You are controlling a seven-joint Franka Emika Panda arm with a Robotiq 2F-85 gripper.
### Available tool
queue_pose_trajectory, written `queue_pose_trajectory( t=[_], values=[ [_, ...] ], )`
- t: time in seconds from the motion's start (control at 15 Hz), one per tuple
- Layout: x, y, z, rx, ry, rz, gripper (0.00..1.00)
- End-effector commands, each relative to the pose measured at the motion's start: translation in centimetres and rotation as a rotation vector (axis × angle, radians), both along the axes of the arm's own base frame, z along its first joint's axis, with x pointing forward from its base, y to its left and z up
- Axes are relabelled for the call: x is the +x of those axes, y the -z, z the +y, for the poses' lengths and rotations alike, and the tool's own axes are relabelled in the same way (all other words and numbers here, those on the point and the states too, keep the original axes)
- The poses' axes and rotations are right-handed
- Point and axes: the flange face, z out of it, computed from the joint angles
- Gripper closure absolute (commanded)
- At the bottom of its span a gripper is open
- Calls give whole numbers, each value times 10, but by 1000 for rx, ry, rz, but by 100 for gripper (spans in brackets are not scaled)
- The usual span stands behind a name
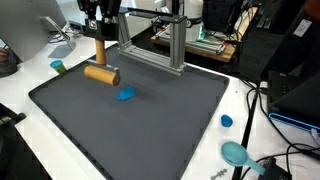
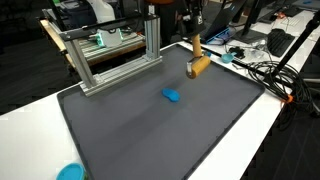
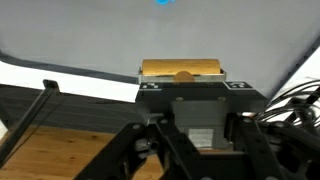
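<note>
A wooden roller [image 1: 101,74] is gripped by its upright handle in the closed gripper [image 1: 98,34] at the grey mat's [image 1: 150,135] far left; a blue piece [image 1: 126,95] is seen nearby

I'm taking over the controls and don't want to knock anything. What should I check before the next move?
1. Pincer shut on the handle of the roller: ok.
2. Handle upright, head high over the mat: ok.
3. Head actually touching the mat: no.
4. Blue piece lies apart from the roller: ok.
5. Metal frame stands apart from the pincer: ok.
6. Cables lie off the mat: ok.
</note>
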Motion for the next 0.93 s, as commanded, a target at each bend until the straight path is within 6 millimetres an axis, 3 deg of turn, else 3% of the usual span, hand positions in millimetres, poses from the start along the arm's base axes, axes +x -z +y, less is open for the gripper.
queue_pose_trajectory(
  t=[0.0,0.27,0.33,0.53,0.6,0.87],
  values=[
    [-12,27,13,-24,-193,60,78],
    [-9,65,0,-145,-372,182,78],
    [-13,60,9,-92,-307,146,53],
    [-12,77,2,-124,-347,184,53],
    [-12,78,2,-126,-350,185,78],
    [-17,70,0,-205,-607,180,78]
  ],
)
